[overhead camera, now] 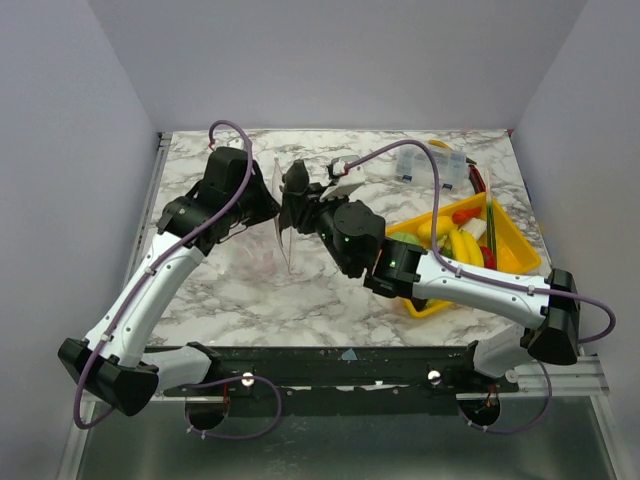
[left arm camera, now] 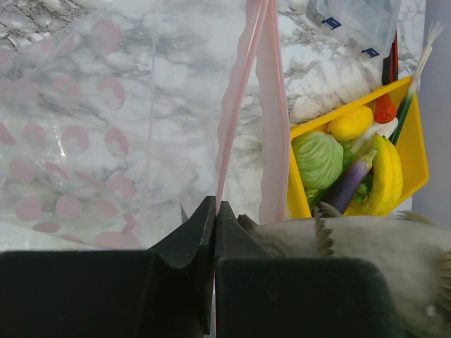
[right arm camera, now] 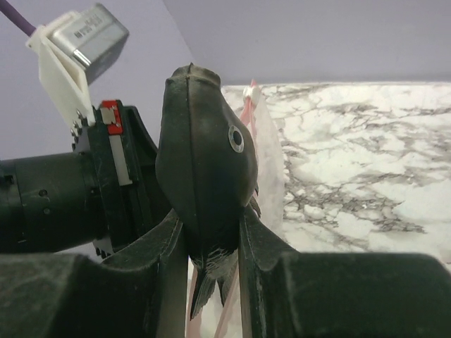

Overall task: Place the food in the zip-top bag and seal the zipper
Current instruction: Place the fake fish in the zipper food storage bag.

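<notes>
- Nothing is bagged yet: apart from a fish in the right gripper, the food, a round green piece (left arm camera: 317, 158), an eggplant (left arm camera: 349, 186) and bananas (left arm camera: 387, 176) among it, lies in the yellow tray (left arm camera: 417, 151) at the right side of the tabletop (overhead camera: 260, 290).
- The zip-top bag (left arm camera: 106, 127) stands on edge mid-tabletop between the two arms and looks empty.
- The zipper (left arm camera: 236, 91) is unsealed, with its two pink strips running apart.
- The left gripper (left arm camera: 215, 211) is clenched on one strip.
- The right gripper (right arm camera: 211, 225) sits right at the bag's mouth, holding the fish.
- Left to do, by this judgement: all the loading, then the sealing.
- The right arm lies across the tray's near corner, and the tray sits close to the right edge.
- Bare marble lies near-left of the bag.
</notes>
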### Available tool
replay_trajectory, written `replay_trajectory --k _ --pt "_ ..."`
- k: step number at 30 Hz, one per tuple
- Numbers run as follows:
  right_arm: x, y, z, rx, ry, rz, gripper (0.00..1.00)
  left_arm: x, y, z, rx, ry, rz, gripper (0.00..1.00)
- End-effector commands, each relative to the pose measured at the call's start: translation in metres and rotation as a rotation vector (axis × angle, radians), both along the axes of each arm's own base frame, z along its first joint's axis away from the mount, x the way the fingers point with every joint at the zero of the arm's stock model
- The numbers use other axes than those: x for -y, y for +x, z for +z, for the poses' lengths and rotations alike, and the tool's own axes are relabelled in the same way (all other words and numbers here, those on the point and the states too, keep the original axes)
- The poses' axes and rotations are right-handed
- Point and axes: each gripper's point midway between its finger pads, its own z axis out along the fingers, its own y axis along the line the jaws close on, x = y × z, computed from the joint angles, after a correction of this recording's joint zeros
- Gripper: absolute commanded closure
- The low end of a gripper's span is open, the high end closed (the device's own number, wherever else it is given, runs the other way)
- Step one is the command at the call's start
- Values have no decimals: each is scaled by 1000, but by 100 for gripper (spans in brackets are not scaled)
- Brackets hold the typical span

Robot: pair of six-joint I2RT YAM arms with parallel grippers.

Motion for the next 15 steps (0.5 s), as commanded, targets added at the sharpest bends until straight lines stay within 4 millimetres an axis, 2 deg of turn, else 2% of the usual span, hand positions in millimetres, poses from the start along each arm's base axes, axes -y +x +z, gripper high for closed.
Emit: replay_trajectory --k 1,4,6,8,9,11,12,15 --pt "-17 -13 -23 -158 30 64 92 -5 6 32 95 -26 32 100" --pt "-26 -16 -46 -234 -33 69 88 -6 5 34 104 -29 34 100" --pt "-28 -18 -62 -288 -76 66 76 -8 4 35 106 -24 37 100" --pt "-30 -23 -67 -318 -91 83 63 -9 4 34 109 -17 34 100" --pt "-31 -24 -69 -340 -92 80 52 -9 3 34 109 -15 33 100" --pt "-30 -20 -59 -348 -119 54 41 -11 1 31 105 -11 33 100" --pt "-31 -19 -53 -352 -125 54 32 -11 0 29 103 -9 30 100" --pt "-31 -13 -45 -360 -161 38 22 -12 -2 25 98 -3 27 100"
